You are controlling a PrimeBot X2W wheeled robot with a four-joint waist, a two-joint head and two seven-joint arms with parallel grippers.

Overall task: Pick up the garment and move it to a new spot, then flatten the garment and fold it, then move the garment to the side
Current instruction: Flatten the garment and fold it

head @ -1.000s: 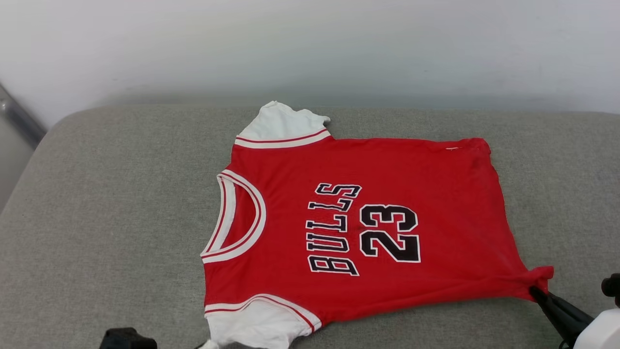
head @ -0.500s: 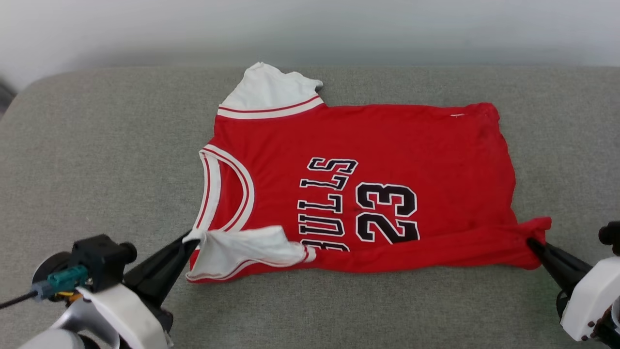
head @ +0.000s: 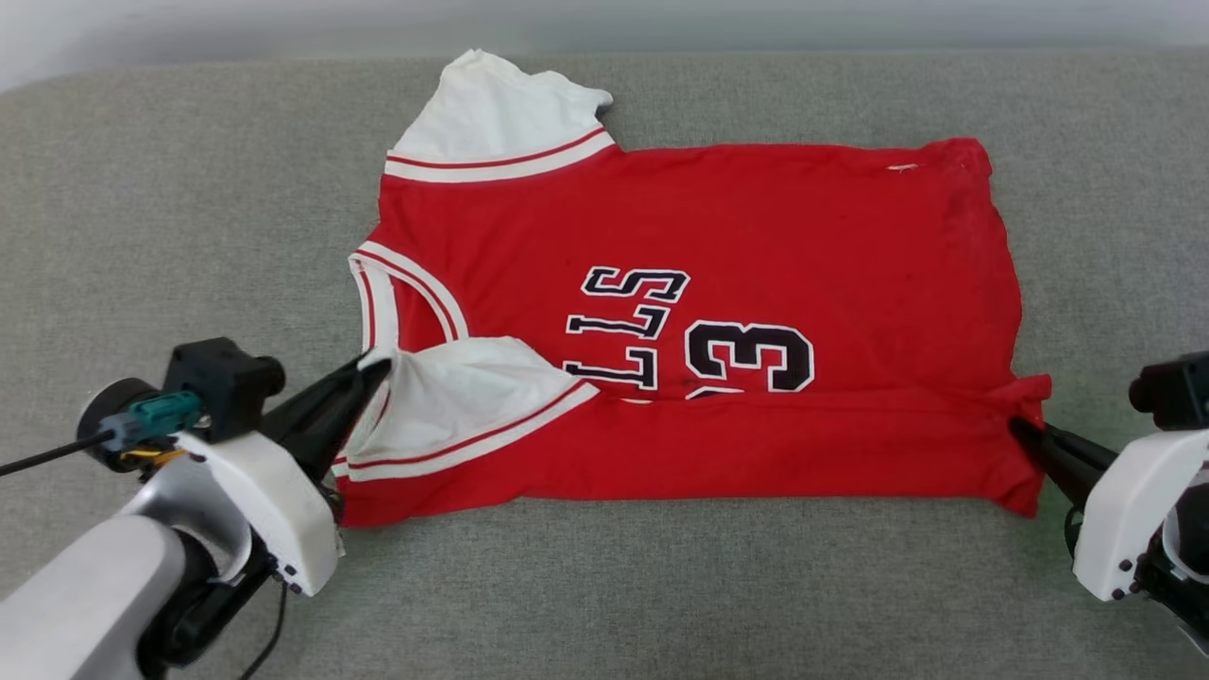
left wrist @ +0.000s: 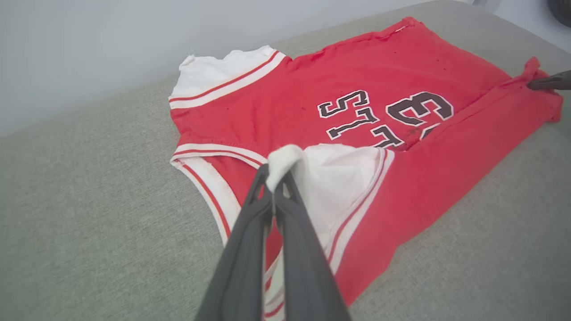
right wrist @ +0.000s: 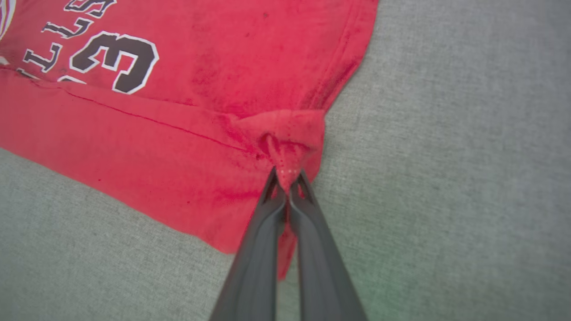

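A grey fabric surface [head: 170, 208] spans the head view. At its centre lies the garment [head: 756, 217], a red jersey spread flat with its neckline toward 9 o'clock and its hem toward 3 o'clock. Its near long edge, toward 6 o'clock, is folded over the front in a red band [head: 756, 444] that covers part of the black lettering and number. A white sleeve [head: 491, 113] points to 12 o'clock. The other white sleeve [head: 463, 387] lies turned over the chest. At 8 o'clock the left hand [head: 376, 366] is clenched on this sleeve's tip. At 4 o'clock the right hand [head: 1018, 427] pinches the red hem corner [head: 1034, 392], its 2 fingers closed.
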